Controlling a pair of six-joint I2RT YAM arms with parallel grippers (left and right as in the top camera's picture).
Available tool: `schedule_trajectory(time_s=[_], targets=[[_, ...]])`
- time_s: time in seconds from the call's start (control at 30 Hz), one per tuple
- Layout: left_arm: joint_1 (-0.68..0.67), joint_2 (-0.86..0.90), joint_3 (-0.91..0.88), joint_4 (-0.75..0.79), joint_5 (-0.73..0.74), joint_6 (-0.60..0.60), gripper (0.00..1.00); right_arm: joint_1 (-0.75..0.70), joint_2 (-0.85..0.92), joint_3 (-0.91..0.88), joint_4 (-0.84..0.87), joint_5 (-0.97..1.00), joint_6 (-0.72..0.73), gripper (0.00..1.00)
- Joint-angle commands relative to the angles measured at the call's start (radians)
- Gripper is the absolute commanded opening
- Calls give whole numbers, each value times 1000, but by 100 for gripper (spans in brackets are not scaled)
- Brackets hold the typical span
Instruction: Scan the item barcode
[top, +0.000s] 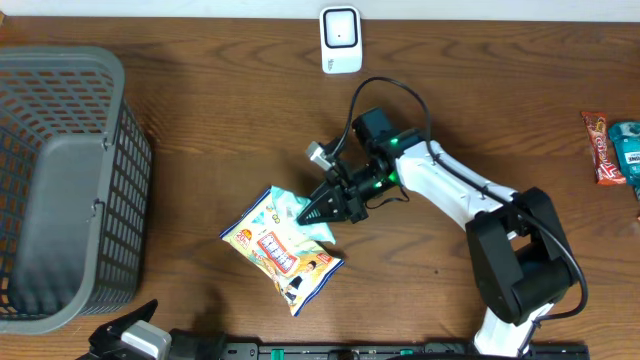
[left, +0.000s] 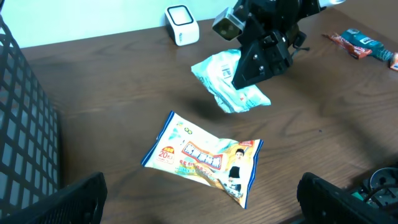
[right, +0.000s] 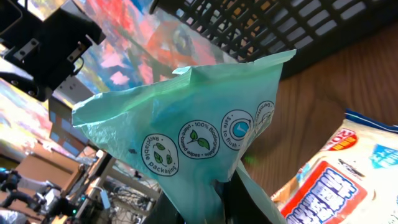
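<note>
Overhead view: a dark mesh basket is seen at the far left, close beside the left fingers and well apart from the right ones. The left fingers are spread wide with nothing between them and are parked high at the near edge of the counter. A printed snack packet lies flat just below the right fingers and is not gripped.

The teal pouch, taken to be the item for scanning, is clenched at one edge by the right fingers. It hangs off their tips towards the basket side, and in the left wrist view it appears to be lifted clear of the counter. The white scanner stands beyond the right fingers, near the far edge. Two wrapped bars lie well off to the right.

Several risks are judged from here. Only thin film is pinched, so the pouch could slip or twist out during a quick swing. The slack body could be folded over, so that the code is hidden from the scanner. Which face carries the barcode cannot be told. If the pouch is carried low, the snack packet beneath could be dragged along.
</note>
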Motion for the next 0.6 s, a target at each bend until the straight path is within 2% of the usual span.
schedule_trajectory(time_s=[0.0, 0.27, 0.43, 0.53, 0.57], targets=[[1, -3, 4, 3, 12, 3, 98, 20, 8, -5, 3, -50, -38, 1], [0, -3, 4, 3, 12, 3, 98, 34, 8, -5, 2, -50, -61, 1], [1, -3, 4, 3, 12, 3, 98, 32, 8, -6, 13, 11, -135, 1], [0, -3, 4, 3, 13, 3, 98, 24, 8, -5, 35, 234, -14, 1], [1, -3, 4, 3, 12, 3, 98, 12, 8, 2, 41, 422, 113, 1]])
